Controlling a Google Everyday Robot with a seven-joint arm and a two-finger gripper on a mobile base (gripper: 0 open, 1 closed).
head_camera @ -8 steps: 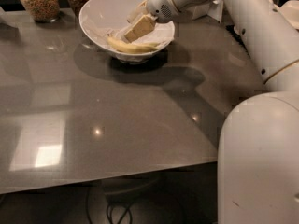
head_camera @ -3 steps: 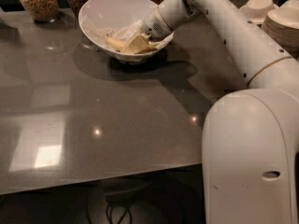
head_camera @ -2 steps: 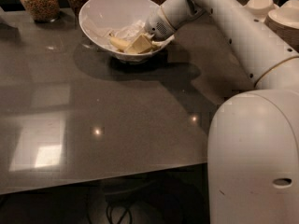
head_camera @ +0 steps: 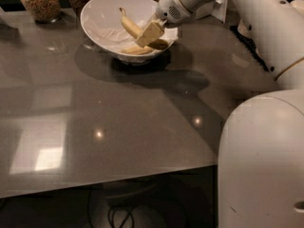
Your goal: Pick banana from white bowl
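The large white bowl (head_camera: 102,23) stands at the back of the grey table (head_camera: 95,122). My gripper (head_camera: 150,33) hangs over the bowl's right half and is shut on the banana (head_camera: 129,25). The banana is tilted, with its stem end pointing up and left above the bowl's inside. A further yellow shape (head_camera: 137,50) lies at the bottom of the bowl under the gripper; I cannot tell whether it is a second banana. My white arm (head_camera: 190,1) reaches in from the upper right.
Glass jars (head_camera: 40,1) of brown grains stand behind the bowl at the back left. My white base (head_camera: 261,160) fills the lower right corner. The table's front edge runs along the bottom, with cables on the floor below it.
The gripper was low inside the bowl on the banana. Now it has shut, and the banana's stem end has lifted clear of the bowl's bottom.
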